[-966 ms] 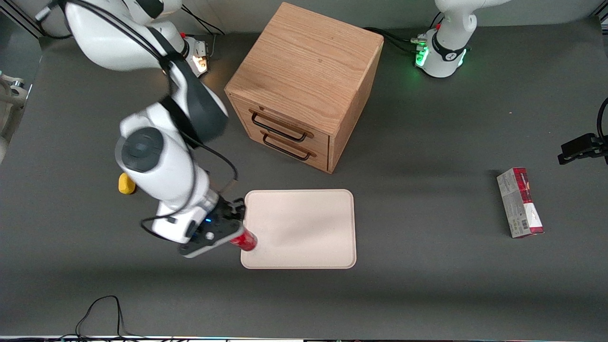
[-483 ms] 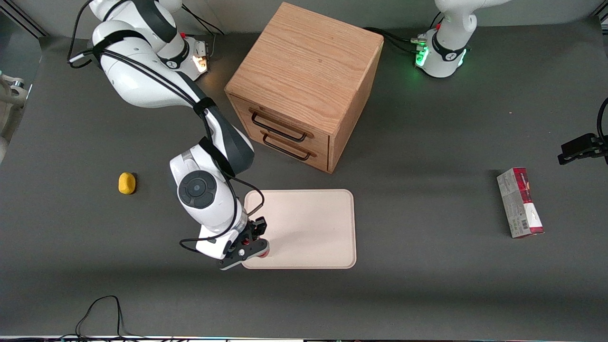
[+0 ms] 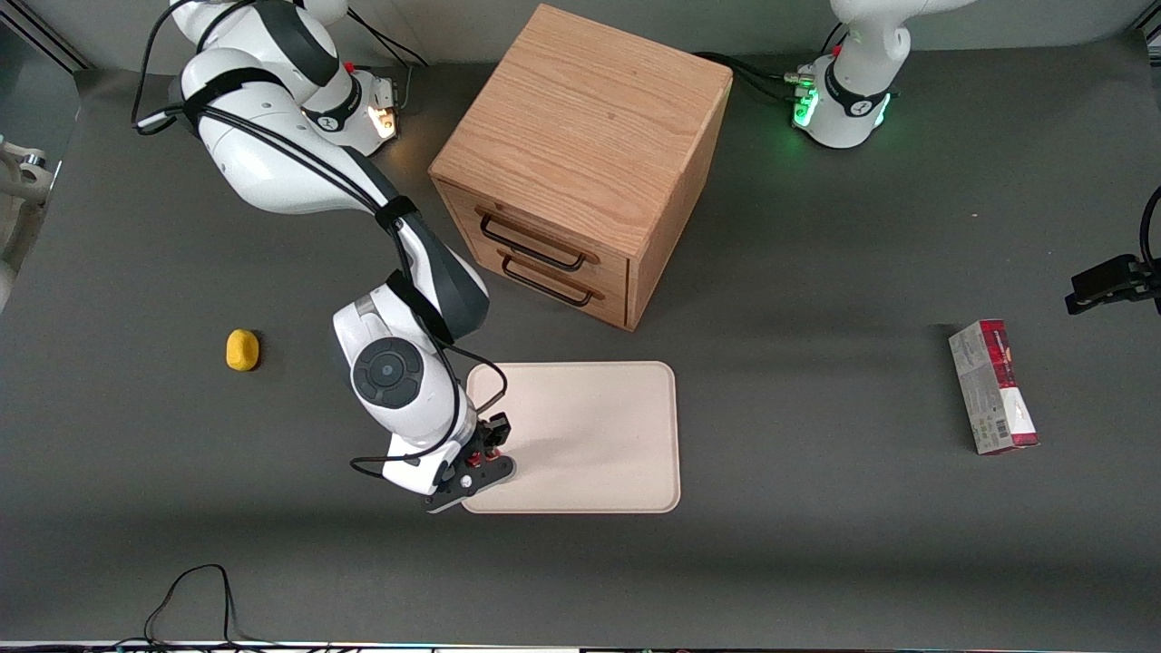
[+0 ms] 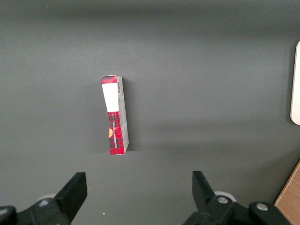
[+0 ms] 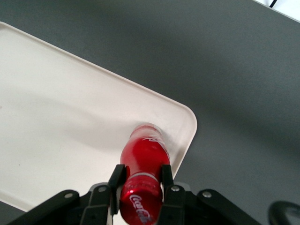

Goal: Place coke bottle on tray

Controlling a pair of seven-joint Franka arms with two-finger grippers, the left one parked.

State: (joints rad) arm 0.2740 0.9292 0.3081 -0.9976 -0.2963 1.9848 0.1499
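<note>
While the right arm is reaching low over the table in the front view, the gripper (image 3: pixel 483 464) is hanging above the tray (image 3: pixel 590 426) at the corner nearest the camera on the working arm's end. A speck of red is showing between the gripper parts; the coke bottle (image 3: pixel 491 453) itself is mostly hidden under the wrist. Also showing: an oak drawer box (image 3: pixel 580 163), standing farther from the camera than the tray; a yellow lump (image 3: pixel 242 350) toward the working arm's end; a red-and-grey carton (image 3: pixel 992 387) toward the parked arm's end.

Left wrist view: the carton (image 4: pixel 115 115) is lying flat on the dark table, with a sliver of the tray rim (image 4: pixel 296 84) at the frame edge. Nothing of the task is happening here.

Right wrist view: the gripper (image 5: pixel 139 185) is clamping the coke bottle (image 5: pixel 144 161) near its capped end, one finger (image 5: pixel 116 180) on each side. The bottle's base is pointing down at the tray (image 5: pixel 70 112), close to a rounded corner and just inside the rim; whether it is touching cannot be told.

Step in hand, by judgement: lowering the bottle for placement. The next move is calling for settling the base flat on the tray, then parting the fingers and lifting straight up so the slim bottle is not tipping over the nearby rim.
</note>
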